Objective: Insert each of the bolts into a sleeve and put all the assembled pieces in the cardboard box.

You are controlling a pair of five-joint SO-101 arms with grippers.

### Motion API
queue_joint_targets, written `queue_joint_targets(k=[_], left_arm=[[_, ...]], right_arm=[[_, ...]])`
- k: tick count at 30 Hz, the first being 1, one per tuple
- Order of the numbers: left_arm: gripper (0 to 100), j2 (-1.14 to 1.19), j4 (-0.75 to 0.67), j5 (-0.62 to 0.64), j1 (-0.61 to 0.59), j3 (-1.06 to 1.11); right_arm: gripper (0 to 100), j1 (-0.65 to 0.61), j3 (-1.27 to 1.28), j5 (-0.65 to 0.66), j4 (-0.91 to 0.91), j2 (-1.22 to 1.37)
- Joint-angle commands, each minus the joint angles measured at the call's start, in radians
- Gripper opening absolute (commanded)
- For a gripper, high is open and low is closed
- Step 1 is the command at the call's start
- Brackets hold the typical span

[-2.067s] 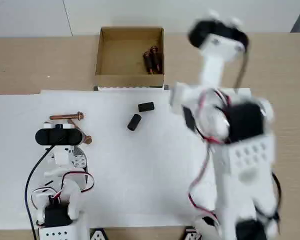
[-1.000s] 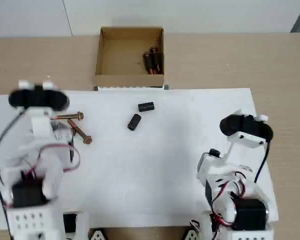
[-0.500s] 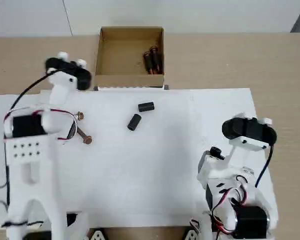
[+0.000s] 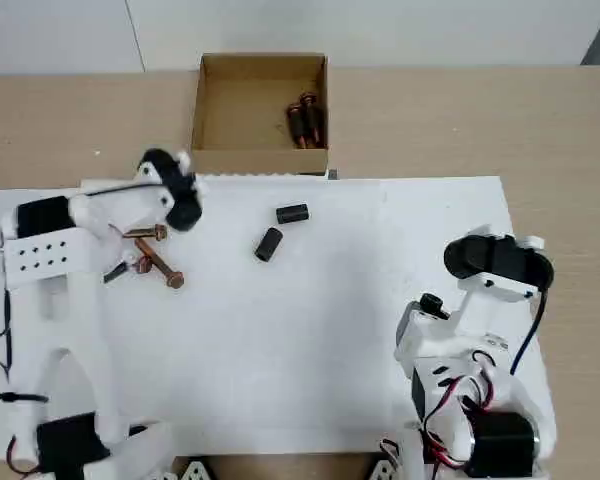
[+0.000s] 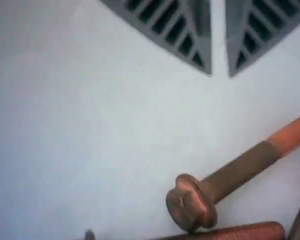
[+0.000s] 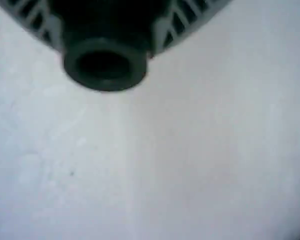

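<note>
Three copper bolts lie on the white paper at the left, close together. My left gripper (image 4: pixel 118 268) hangs low just beside them; its fingertips (image 5: pixel 195 40) stand open by a narrow gap with nothing between, a little way from a bolt's head (image 5: pixel 190 203). Two black sleeves (image 4: pixel 292 213) (image 4: pixel 269 244) lie loose mid-paper. My right gripper (image 6: pixel 105 35) is shut on a black sleeve (image 6: pixel 105 65) just above the paper at the right. The cardboard box (image 4: pixel 220 110) at the back holds assembled pieces (image 4: pixel 305 118).
The white paper sheet (image 4: pixel 310 340) covers most of the wooden table. The right arm (image 4: pixel 495 262) sits folded at the front right. The left arm's body (image 4: pixel 45 250) stretches over the paper's left edge.
The left arm has swung forward and lowered its gripper beside the three bolts. The right arm, earlier up near the box, folded back to the front right and now holds still.
</note>
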Motion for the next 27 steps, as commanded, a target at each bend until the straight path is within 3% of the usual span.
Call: queue_joint_targets(k=[1,8,14,27], left_arm=[[1,0.025,0.005,-0.192,-0.046,-0.038],[3,0.112,-0.034,-0.351,-0.051,-0.041],[11,0.207,-0.176,-0.362,-0.049,-0.042],[11,0.322,-0.215,-0.4,-0.035,-0.122]], right_arm=[[0.3,0.012,-0.003,0.005,-0.021,-0.001],[0.3,0.012,-0.002,0.005,-0.021,0.004],[0.3,0.012,0.038,0.006,-0.045,0.004],[0.3,0.01,0.061,0.009,-0.079,0.004]])
